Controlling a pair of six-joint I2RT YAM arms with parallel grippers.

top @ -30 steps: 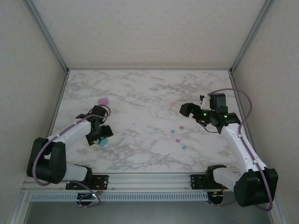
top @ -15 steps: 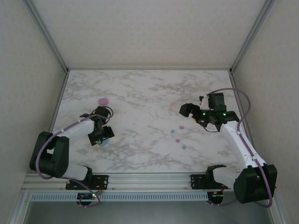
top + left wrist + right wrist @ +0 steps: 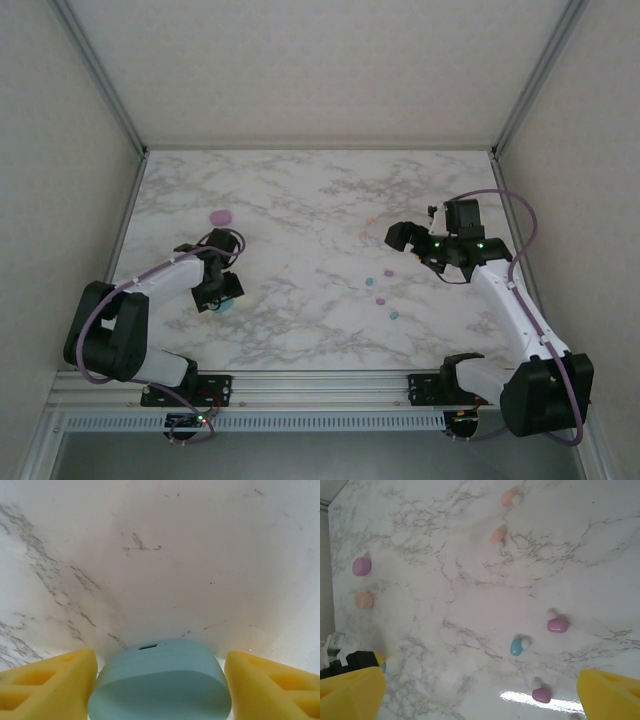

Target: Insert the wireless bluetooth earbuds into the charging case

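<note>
My left gripper (image 3: 220, 297) straddles the case (image 3: 160, 690) near the table's (image 3: 300, 190) left edge, jaws half-closed. I can't tell if they grip. An off-centre squeeze could skid it. Right gripper (image 3: 398, 236) gapes empty over earbuds (image 3: 557, 625) scattered toward the right edge.

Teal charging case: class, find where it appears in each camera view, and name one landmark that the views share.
Top external: the teal charging case sits at the lower left of the table, peeking out from under the left claw.
Left wrist: bottom centre, between the yellow fingers.
Right wrist: probably the pale blob at lower left, beside the black arm; too small to be sure.
Shared landmark: the grey-veined marble table.
</note>
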